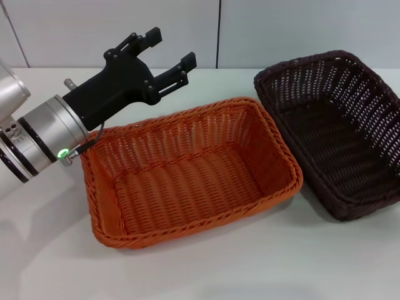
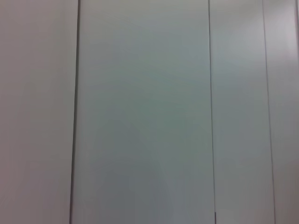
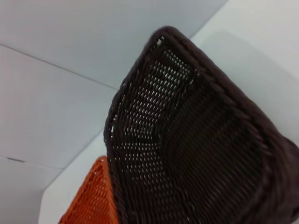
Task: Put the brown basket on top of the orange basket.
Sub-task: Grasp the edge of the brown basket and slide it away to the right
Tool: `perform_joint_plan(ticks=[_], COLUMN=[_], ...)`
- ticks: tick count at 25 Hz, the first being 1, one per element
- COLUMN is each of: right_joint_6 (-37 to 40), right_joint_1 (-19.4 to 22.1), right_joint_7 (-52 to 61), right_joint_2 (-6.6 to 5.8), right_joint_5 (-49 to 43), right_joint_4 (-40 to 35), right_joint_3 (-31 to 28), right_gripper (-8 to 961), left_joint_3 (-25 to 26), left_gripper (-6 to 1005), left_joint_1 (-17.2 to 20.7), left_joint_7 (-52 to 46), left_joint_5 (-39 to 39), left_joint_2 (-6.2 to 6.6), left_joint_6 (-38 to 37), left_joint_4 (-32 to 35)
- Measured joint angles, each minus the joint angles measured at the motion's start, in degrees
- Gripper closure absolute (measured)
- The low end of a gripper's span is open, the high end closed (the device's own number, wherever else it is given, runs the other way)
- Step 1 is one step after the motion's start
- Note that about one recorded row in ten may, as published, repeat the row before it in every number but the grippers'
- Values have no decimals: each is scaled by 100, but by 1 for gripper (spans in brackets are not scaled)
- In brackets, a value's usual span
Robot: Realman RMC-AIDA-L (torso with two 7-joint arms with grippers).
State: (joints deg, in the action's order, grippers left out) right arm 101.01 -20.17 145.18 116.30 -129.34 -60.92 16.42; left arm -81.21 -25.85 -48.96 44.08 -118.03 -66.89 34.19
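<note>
Brown basket (image 1: 337,134) sits on table (image 1: 250,269) at robot's right, tilted, near edge touching orange basket (image 1: 190,172), which lies centre. Left gripper (image 1: 167,53) hovers above orange basket's far left corner, fingers spread, holding nothing. Right gripper unseen; its wrist camera views brown basket close up, so right arm judged nearer.

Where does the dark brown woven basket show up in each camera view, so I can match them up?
Head view: the dark brown rectangular woven basket sits at the right, partly cut off by the edge, beside the bright orange rectangular woven basket.
Left wrist view: not in it; only pale wall panels show.
Right wrist view: the basket fills most of the picture, seen close.
Shared landmark: the orange basket, whose corner shows next to the brown one.
</note>
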Motion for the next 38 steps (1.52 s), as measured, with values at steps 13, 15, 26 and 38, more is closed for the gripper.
perform_joint_plan(ticks=[13,15,26,38], right_joint_6=[-162,-207,-720,-1161], right_joint_1=[-103,-121,-322,-492], right_joint_7=[52,53,17,2], right_joint_2=[-25,-31,-156,-169], right_joint_5=[-90,-92,-92,-93], right_joint_4=[177,237,973,1304], right_joint_3=[72,107,331,640], right_gripper=[134,134,134,135], left_joint_3=[2,1,-50,-50], left_gripper=[157,157,157,157], left_joint_1=[-26,-29,18,96], left_joint_7=[26,20,22,50], left_joint_5=[4,4,4,11], left_joint_2=[0,1,8,37], left_joint_6=[10,3,-42,-84], left_joint_4=[-77,-78,-139,-150])
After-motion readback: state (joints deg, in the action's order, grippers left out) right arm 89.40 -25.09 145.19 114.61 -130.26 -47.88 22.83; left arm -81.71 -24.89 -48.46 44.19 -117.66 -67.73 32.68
